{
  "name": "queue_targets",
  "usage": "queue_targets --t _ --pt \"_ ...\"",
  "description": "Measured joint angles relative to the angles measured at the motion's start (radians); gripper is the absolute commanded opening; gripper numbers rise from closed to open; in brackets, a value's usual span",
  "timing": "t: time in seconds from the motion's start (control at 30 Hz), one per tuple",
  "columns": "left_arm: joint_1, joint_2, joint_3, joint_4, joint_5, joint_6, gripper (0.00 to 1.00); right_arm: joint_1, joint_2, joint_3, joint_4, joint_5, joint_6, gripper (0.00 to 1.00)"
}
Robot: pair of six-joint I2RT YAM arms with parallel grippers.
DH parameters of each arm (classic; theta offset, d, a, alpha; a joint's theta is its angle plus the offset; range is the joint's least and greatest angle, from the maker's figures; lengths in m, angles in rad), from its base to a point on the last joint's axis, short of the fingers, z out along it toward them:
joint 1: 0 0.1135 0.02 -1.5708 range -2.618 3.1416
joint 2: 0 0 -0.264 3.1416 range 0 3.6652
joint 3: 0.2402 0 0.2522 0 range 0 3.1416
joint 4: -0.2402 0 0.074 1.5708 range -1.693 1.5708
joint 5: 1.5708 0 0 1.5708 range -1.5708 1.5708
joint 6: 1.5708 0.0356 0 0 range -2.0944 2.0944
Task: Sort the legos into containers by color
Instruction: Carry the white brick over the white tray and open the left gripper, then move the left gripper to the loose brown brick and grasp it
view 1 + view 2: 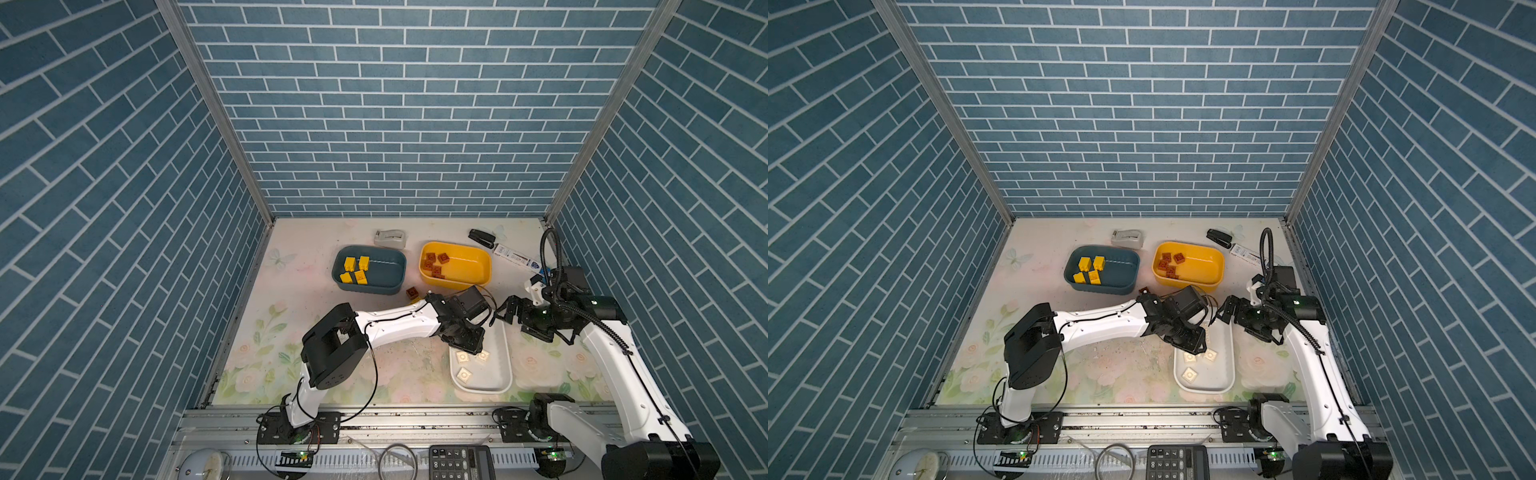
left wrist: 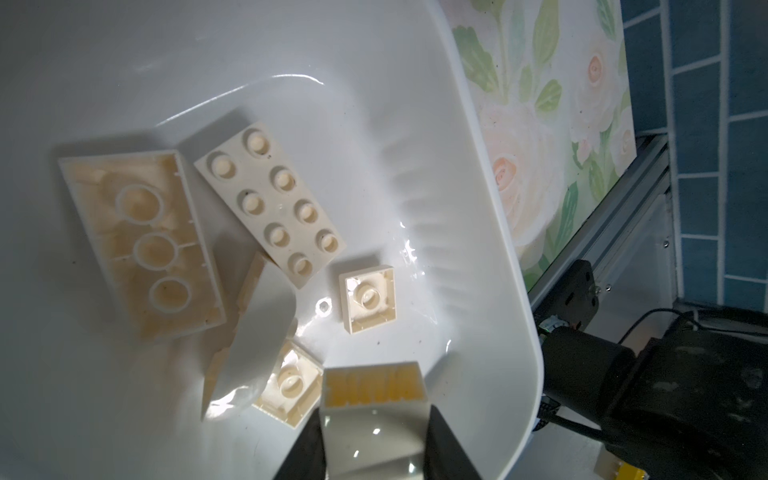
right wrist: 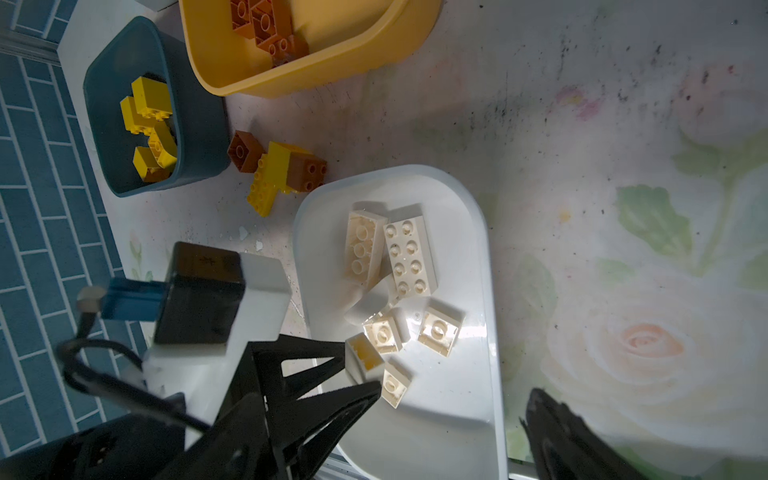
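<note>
Beyond the left claw [image 2: 374, 415], the dark blue tub [image 1: 386, 270] holds yellow bricks [image 1: 355, 270] and the yellow tub [image 1: 469, 266] brown bricks [image 1: 434, 262], one colour apiece. A few loose bricks [image 3: 270, 174] lie on the tabletop [image 1: 291, 291] between. The claw is clamped on a cream brick [image 2: 374, 384], directly over the white tub [image 1: 494, 376], likely for dropping. Just beside, the right claw [image 1: 501, 313] hangs, jaws apart.
</note>
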Motion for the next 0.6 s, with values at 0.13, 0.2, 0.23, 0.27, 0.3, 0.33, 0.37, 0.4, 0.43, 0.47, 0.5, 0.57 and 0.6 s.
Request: queue_targets --t 0.13,0.2,0.23,0.27,0.3,0.33,0.37,0.4,0.43,0.47,0.5,0.57,0.6 --pt "0.006 -0.002 0.002 -0.003 0.002 0.021 0.66 0.000 0.002 0.002 0.001 0.012 -0.001 0.98" --pt "0.011 -0.010 0.002 -0.017 0.002 0.034 0.69 -0.002 0.008 0.009 0.002 0.015 -0.005 0.98" --pt "0.015 -0.020 0.000 -0.029 0.002 0.041 0.70 -0.002 0.014 0.016 0.003 0.016 -0.008 0.98" --pt "0.020 -0.035 -0.003 -0.041 0.001 0.048 0.71 -0.002 0.019 0.022 0.008 0.016 -0.010 0.98" --pt "0.026 -0.052 -0.008 -0.051 -0.002 0.054 0.72 -0.002 0.023 0.027 0.012 0.016 -0.016 0.98" --pt "0.034 -0.079 -0.016 -0.065 -0.006 0.061 0.73 -0.002 0.030 0.034 0.019 0.016 -0.019 0.98" --pt "0.043 -0.111 -0.024 -0.085 -0.012 0.071 0.73 -0.002 0.035 0.038 0.027 0.016 -0.022 0.98" --pt "0.052 -0.138 -0.030 -0.101 -0.021 0.080 0.73 -0.002 0.040 0.039 0.035 0.014 -0.023 0.98" --pt "0.063 -0.172 -0.036 -0.121 -0.032 0.090 0.74 -0.002 0.047 0.039 0.045 0.010 -0.024 0.98" --pt "0.073 -0.201 -0.040 -0.137 -0.043 0.103 0.74 -0.002 0.054 0.039 0.055 0.006 -0.024 0.98" --pt "0.084 -0.227 -0.044 -0.150 -0.057 0.116 0.74 -0.002 0.061 0.039 0.063 0.000 -0.024 0.98" --pt "0.111 -0.262 -0.049 -0.181 -0.081 0.138 0.74 -0.002 0.077 0.039 0.090 -0.013 -0.024 0.98" --pt "0.126 -0.268 -0.051 -0.193 -0.091 0.143 0.73 -0.002 0.084 0.039 0.101 -0.018 -0.024 0.98"
